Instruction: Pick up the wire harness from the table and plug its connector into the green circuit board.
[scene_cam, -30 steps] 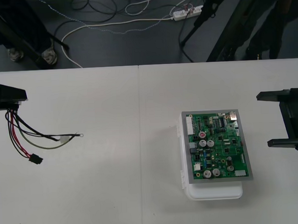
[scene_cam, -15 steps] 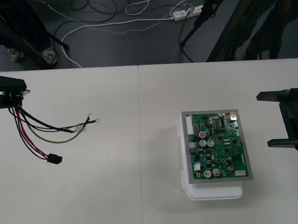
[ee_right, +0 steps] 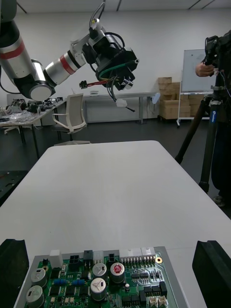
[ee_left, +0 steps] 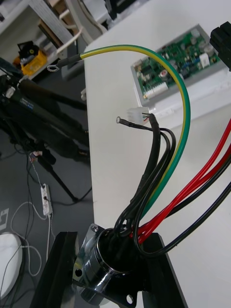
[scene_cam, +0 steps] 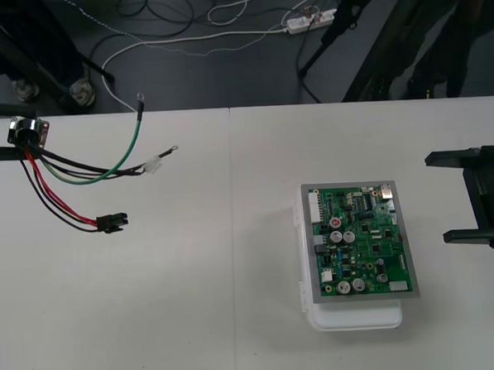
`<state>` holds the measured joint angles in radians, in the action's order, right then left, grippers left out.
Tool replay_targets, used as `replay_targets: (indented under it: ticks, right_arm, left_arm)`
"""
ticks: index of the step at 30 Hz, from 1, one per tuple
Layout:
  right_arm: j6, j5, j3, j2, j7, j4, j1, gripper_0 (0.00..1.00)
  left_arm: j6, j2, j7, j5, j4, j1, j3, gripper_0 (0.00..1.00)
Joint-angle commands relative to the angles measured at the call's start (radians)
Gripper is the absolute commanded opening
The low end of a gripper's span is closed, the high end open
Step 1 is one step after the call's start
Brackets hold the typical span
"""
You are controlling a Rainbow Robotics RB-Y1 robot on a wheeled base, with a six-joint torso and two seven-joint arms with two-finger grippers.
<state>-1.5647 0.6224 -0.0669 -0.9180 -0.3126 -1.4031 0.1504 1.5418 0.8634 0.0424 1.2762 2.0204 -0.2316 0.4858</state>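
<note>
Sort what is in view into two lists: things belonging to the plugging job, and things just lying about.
Belongs to the job:
wire harness, lifted above the table
black plug, hanging free
round metal socket, clamped in the left gripper
green circuit board on its white base
right gripper, open beside the board

Just lying about:
floor cables and power strip beyond the table
</note>
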Motion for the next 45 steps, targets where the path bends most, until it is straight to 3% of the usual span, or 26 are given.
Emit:
replay_targets:
  ticks: [1, 18, 35, 45]
  right_arm:
    - [-0.006, 0.004, 0.007, -0.002, 0.056, -0.022, 0.015, 1.00]
    - [-0.006, 0.004, 0.019, -0.018, 0.086, -0.027, 0.015, 1.00]
    - [-0.006, 0.004, 0.030, -0.019, 0.113, -0.027, 0.014, 1.00]
    - [-0.006, 0.014, 0.030, -0.019, 0.121, -0.027, 0.014, 1.00]
  left_arm:
    - [-0.051, -0.049, -0.084, -0.098, -0.055, -0.041, -0.059, 0.00]
    - [-0.063, -0.227, -0.292, -0.140, -0.131, -0.032, -0.216, 0.00]
    - [-0.037, -0.336, -0.455, -0.279, -0.129, 0.103, -0.395, 0.00]
    - [-0.038, -0.388, -0.664, -0.250, -0.131, 0.124, -0.493, 0.00]
